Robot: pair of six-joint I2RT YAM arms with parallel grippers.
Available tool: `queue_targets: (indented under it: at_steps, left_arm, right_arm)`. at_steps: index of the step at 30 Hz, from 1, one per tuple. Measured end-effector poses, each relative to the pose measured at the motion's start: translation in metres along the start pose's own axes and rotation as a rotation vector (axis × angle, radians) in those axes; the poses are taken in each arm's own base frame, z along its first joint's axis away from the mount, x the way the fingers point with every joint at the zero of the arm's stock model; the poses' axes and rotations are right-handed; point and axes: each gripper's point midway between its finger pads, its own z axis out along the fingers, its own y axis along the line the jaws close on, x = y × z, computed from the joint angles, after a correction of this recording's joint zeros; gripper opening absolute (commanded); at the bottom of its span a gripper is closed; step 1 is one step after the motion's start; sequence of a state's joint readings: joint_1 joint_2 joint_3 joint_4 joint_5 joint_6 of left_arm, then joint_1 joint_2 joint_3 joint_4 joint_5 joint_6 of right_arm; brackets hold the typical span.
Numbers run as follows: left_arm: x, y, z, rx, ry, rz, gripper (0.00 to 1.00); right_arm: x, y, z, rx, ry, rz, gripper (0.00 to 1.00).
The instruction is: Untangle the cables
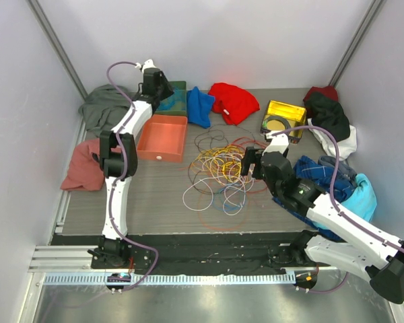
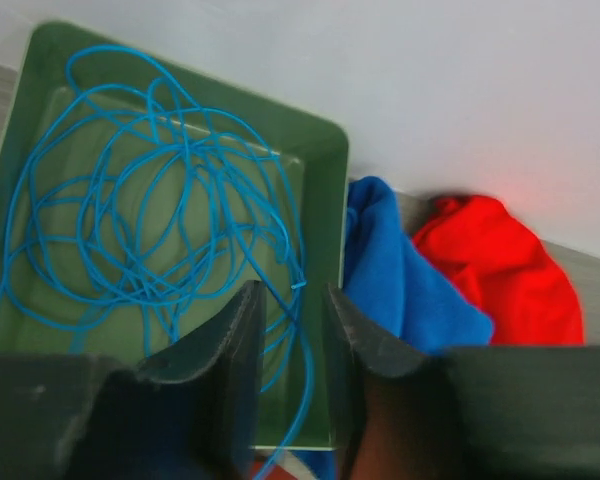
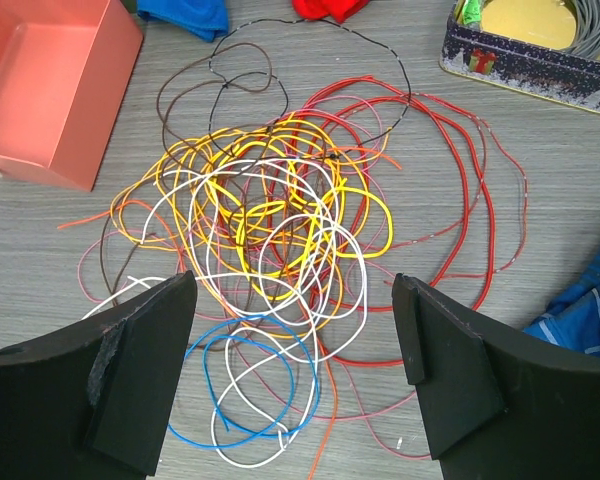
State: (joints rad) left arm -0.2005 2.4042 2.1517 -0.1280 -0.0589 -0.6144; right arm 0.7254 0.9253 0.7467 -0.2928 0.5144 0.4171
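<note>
A tangle of cables [image 1: 219, 168] in yellow, white, orange, red, blue and dark brown lies mid-table. In the right wrist view the tangle [image 3: 280, 220] spreads just beyond my right gripper [image 3: 294, 280], which hangs above it, open wide and holding nothing. A blue loop [image 3: 315, 340] lies between its fingers on the table. My left gripper [image 2: 291, 290] hovers over a green tray [image 2: 325, 200] at the back. A separate blue cable [image 2: 130, 200] lies coiled in that tray. One strand of it runs through the narrow gap between the jaws and over the tray rim, ungripped.
An orange bin [image 1: 163, 138] sits left of the tangle and a yellow tin [image 1: 284, 118] right of it. Cloth garments ring the table: grey [image 1: 104, 108], pink-red [image 1: 84, 165], blue [image 1: 200, 106], red [image 1: 234, 101], black [image 1: 330, 118], blue [image 1: 337, 178].
</note>
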Motion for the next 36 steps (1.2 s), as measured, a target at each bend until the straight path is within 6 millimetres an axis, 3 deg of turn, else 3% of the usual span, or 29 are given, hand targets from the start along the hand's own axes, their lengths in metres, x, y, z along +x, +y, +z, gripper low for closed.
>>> queue_targets:
  at_steps: [3, 5, 9, 13, 18, 21, 23, 25, 26, 28, 30, 31, 33, 36]
  left_arm:
    - [0.009, 0.007, 0.001, -0.015, 0.021, 0.011, 0.76]
    - [0.012, 0.010, 0.000, -0.028, 0.028, 0.022, 0.84]
    - [0.009, 0.016, -0.002, -0.059, 0.023, 0.043, 0.89]
    - [-0.007, 0.014, -0.015, -0.084, -0.001, 0.054, 0.89]
    - [-0.038, -0.004, -0.065, -0.060, -0.048, 0.046, 0.88]
    - [-0.056, -0.029, -0.116, -0.007, -0.099, 0.046, 0.86]
    - [-0.057, -0.052, -0.154, 0.043, -0.120, 0.052, 0.86]
    - [-0.036, -0.091, -0.201, 0.138, -0.115, 0.072, 0.86]
    - [-0.027, -0.102, -0.213, 0.166, -0.105, 0.080, 0.85]
    - [0.015, -0.130, -0.247, 0.247, -0.043, 0.108, 0.83]
    - [0.060, -0.142, -0.270, 0.292, 0.046, 0.130, 0.82]
    - [0.084, -0.140, -0.278, 0.300, 0.093, 0.142, 0.81]
    - [0.131, -0.117, -0.294, 0.266, 0.200, 0.164, 0.81]
    - [0.175, -0.079, -0.316, 0.200, 0.299, 0.188, 0.81]
  right_arm:
    - [-0.001, 0.000, -0.001, -0.001, -0.004, 0.003, 0.88]
    - [-0.002, 0.000, -0.001, -0.003, -0.007, 0.005, 0.88]
    - [-0.004, 0.000, -0.003, -0.005, -0.013, 0.009, 0.88]
    - [-0.008, 0.000, -0.006, -0.013, -0.027, 0.021, 0.88]
    - [-0.014, 0.001, -0.011, -0.027, -0.045, 0.038, 0.88]
    - [-0.016, 0.002, -0.013, -0.037, -0.050, 0.052, 0.90]
    - [-0.015, 0.003, -0.014, -0.044, -0.048, 0.062, 0.91]
    - [-0.015, 0.005, -0.014, -0.053, -0.045, 0.066, 0.93]
    - [-0.015, 0.006, -0.014, -0.056, -0.043, 0.068, 0.93]
    - [-0.014, 0.007, -0.014, -0.064, -0.039, 0.073, 0.93]
    - [-0.014, 0.008, -0.014, -0.066, -0.037, 0.083, 0.93]
    - [-0.014, 0.008, -0.014, -0.066, -0.036, 0.090, 0.93]
    - [-0.013, 0.008, -0.014, -0.063, -0.034, 0.096, 0.89]
    - [-0.007, 0.006, -0.014, -0.054, -0.022, 0.111, 0.89]
